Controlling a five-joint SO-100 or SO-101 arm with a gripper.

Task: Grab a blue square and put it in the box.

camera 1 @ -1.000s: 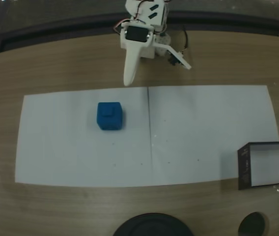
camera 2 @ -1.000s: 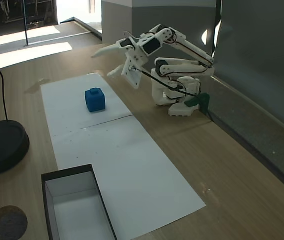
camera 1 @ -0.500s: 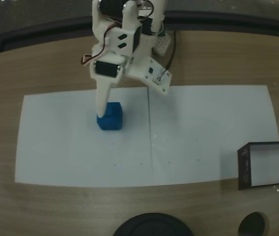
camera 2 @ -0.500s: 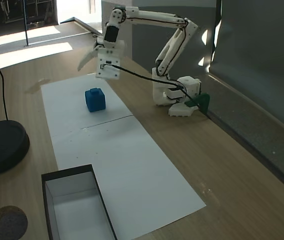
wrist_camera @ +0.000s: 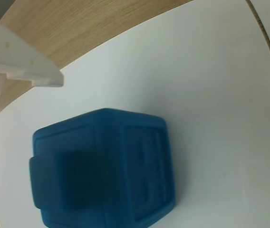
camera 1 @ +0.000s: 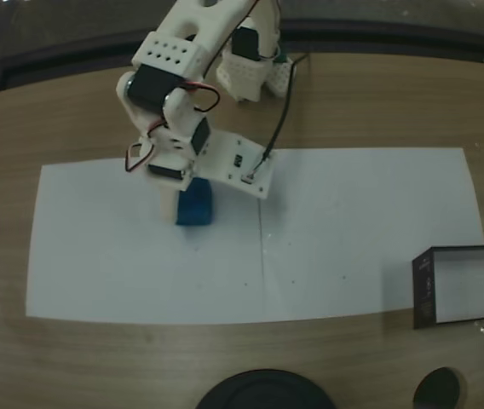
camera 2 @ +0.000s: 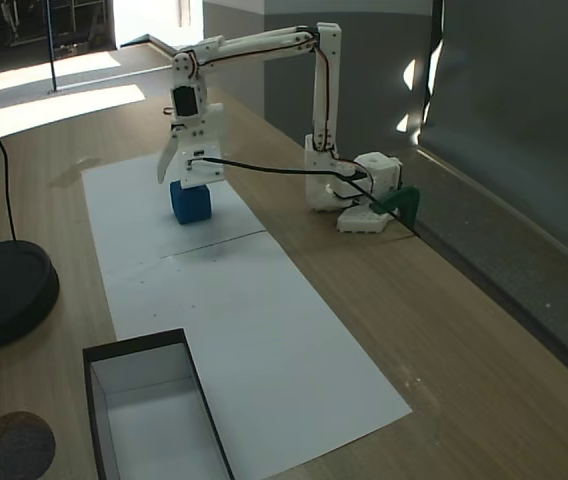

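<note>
Gripper (camera 2: 178,176) spread open, poised just above the blue cube (camera 2: 191,201) with one white finger (wrist_camera: 18,61) off to its side and nothing pinched yet; cube on the white paper sheet (camera 1: 353,239), well apart from the black-walled box (camera 2: 154,415). Approach step, by judgement: next, lowering to straddle the cube, then closing. Notch on the cube's face plain in the wrist view, box and distance to it plain in both fixed views.

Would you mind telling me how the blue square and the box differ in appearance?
The blue square is a small, solid, bright blue cube; the box is much wider, shallow and open-topped. The blue square is one colour, the box black-walled with a pale inside. Only the cube rests fully on the white paper.
</note>
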